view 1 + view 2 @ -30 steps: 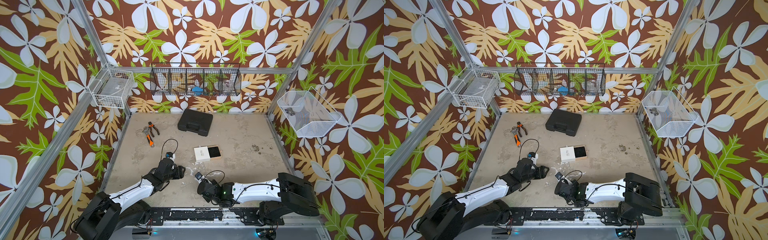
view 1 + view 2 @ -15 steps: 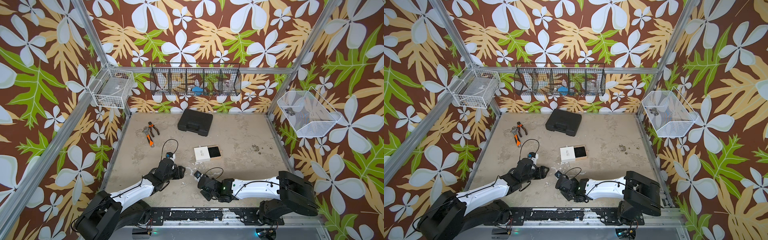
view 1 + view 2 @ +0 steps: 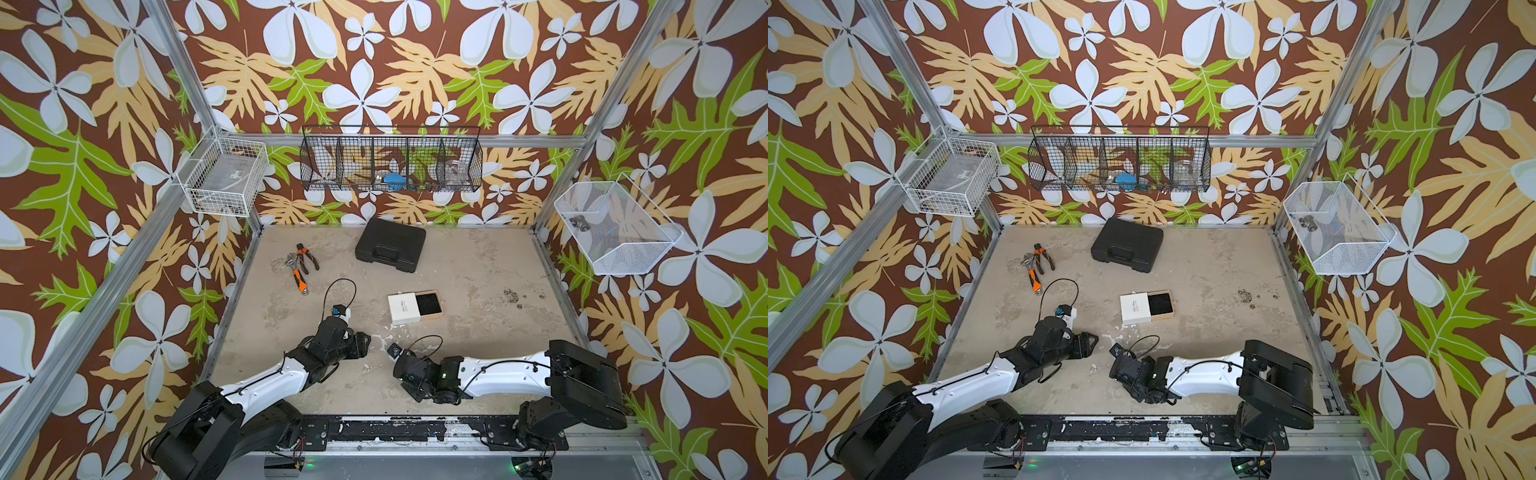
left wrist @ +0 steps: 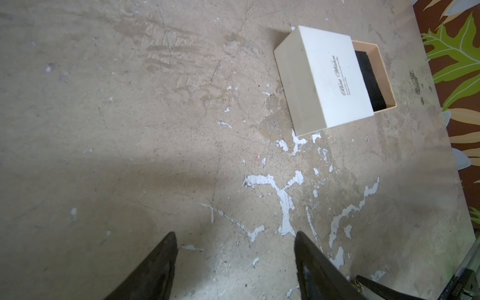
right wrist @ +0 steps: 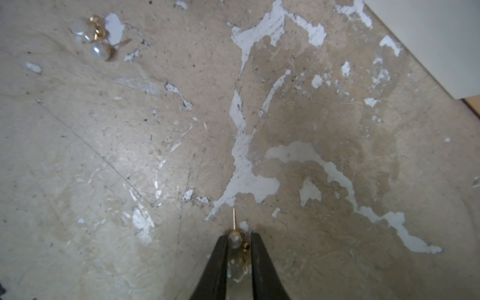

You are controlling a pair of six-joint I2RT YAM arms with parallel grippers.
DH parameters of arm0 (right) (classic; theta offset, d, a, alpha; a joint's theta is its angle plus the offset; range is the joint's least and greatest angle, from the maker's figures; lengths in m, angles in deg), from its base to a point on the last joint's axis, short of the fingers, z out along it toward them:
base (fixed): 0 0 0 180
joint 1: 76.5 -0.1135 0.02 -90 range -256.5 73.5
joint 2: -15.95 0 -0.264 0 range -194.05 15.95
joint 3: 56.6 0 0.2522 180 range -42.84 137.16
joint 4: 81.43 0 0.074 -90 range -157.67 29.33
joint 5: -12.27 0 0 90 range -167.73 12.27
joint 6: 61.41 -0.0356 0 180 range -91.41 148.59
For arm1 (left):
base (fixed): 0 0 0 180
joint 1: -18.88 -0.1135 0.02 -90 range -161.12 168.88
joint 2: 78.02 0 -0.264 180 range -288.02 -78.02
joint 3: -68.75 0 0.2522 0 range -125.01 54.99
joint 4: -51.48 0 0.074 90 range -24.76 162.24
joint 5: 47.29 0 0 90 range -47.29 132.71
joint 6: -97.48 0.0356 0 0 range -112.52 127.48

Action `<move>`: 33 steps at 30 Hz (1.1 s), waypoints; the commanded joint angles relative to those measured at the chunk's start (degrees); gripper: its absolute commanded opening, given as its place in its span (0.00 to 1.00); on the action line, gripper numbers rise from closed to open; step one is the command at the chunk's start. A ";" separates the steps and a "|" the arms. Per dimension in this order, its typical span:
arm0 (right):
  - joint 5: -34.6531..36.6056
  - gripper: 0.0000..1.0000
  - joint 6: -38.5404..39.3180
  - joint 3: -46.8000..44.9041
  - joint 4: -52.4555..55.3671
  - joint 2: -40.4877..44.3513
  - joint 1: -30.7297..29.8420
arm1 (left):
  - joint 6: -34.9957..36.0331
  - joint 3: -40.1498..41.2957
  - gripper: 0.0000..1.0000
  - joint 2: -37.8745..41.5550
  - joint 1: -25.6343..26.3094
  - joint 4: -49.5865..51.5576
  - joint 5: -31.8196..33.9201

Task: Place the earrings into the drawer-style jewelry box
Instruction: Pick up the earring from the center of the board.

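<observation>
The jewelry box (image 3: 403, 308) lies mid-table, a white sleeve with its tan, black-lined tray (image 3: 430, 303) slid out to the right; it shows in both top views (image 3: 1136, 308) and in the left wrist view (image 4: 335, 78). In the right wrist view my right gripper (image 5: 238, 237) is still slightly open around one pearl-and-gold earring (image 5: 234, 240), whose post sticks out past the tips. A second earring (image 5: 91, 39) lies loose on the table farther off. My left gripper (image 4: 235, 236) is open just above bare table, near the front (image 3: 365, 345).
A black plastic case (image 3: 390, 245) sits at the back, with pliers and a small tool (image 3: 301, 266) to its left. Dark crumbs (image 3: 511, 295) lie on the right side. Wire baskets (image 3: 390, 160) hang on the walls. White paint flecks (image 5: 244, 166) mottle the table.
The right gripper's jaws have drawn in around the earring, and the right forearm has shifted slightly. The left arm has not moved.
</observation>
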State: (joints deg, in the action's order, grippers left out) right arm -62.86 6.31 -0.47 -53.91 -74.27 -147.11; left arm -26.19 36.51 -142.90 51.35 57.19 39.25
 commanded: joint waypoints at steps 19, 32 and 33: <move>-2.20 0.18 0.59 0.30 0.48 -0.40 1.30 | 1.15 0.37 0.72 0.81 -0.04 -0.89 0.65; -3.01 0.08 1.27 0.35 -0.11 -0.69 2.03 | 1.41 0.28 0.72 1.21 0.01 -0.57 0.65; -3.11 0.08 1.28 0.26 -0.22 -0.62 2.06 | 1.27 0.26 0.72 1.31 -0.04 -0.56 0.65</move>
State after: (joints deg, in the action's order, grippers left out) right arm -65.63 7.07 -0.18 -55.46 -74.79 -145.15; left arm -25.23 36.80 -141.83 51.35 56.88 39.44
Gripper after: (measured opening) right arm 0.090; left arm 0.720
